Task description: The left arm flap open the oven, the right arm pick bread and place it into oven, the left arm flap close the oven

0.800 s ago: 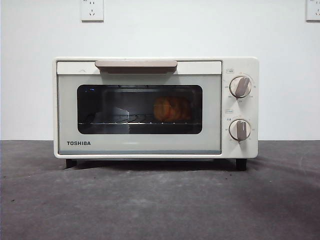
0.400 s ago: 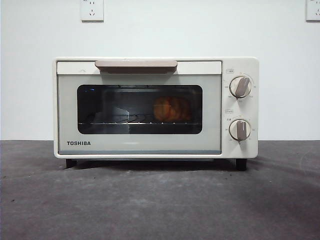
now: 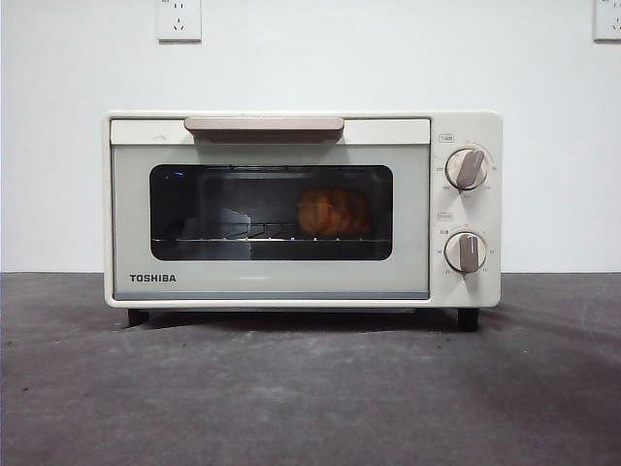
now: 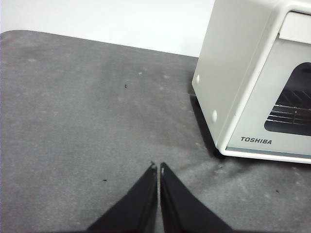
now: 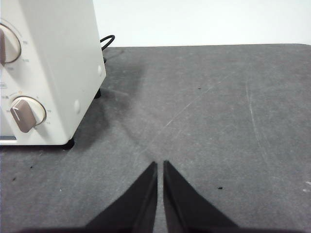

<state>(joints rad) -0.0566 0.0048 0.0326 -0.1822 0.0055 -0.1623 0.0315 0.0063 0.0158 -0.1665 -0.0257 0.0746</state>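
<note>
The cream-white TOSHIBA oven [image 3: 301,209] stands in the middle of the dark table with its door shut. Through the dark glass window the golden bread [image 3: 333,212] rests on the wire rack, toward the right side. My left gripper [image 4: 158,168] hangs shut over bare table beside the oven [image 4: 252,77], off its TOSHIBA-logo corner and holding nothing. My right gripper [image 5: 160,165] is shut and empty too, over the table off the oven's [image 5: 48,63] knob side. Neither arm shows in the front view.
The grey table [image 3: 310,388] stretches in front of the oven. A white wall with two sockets [image 3: 179,19] stands behind. A black power cable [image 5: 108,41] runs out behind the oven on the knob side.
</note>
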